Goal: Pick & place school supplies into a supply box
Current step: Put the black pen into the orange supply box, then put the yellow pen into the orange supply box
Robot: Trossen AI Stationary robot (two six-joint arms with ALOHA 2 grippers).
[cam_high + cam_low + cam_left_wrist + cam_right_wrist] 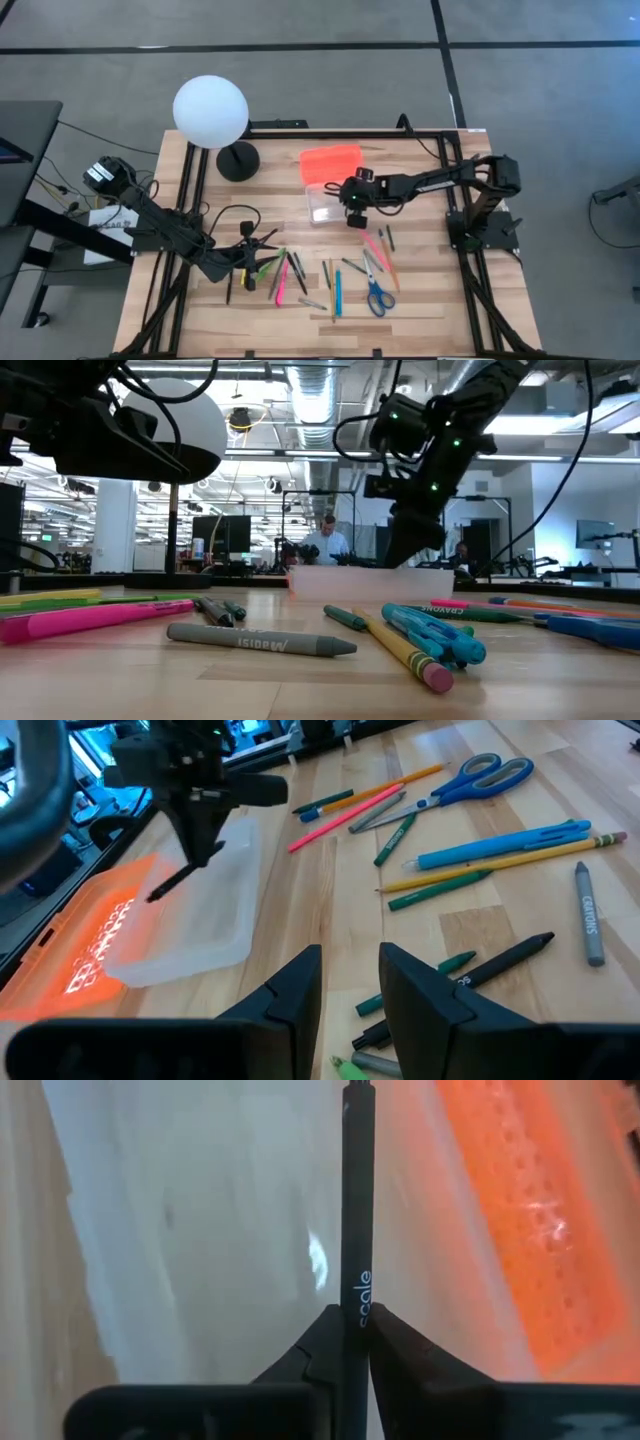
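The right gripper [345, 1342] pinches a slim black pen [356, 1210] above the clear plastic supply box [330, 203] — its ridged orange lid [330, 162] lies open behind. Smooth pens and a crayon [262, 641] scatter across the wooden table [430, 300]; the left gripper [350, 982] hovers narrowly parted, empty.

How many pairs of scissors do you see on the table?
1. The blue-handled scissors lie on the table's near right part, among the loose pens, below the clear supply box. No other pair shows, though clutter may hide one.

Open-plan robotics lab
Far beyond the wooden table [300, 670]: exposed ceiling ducts [310, 400], strip lights, monitors [225, 532] on benches, a seated person [325, 542]
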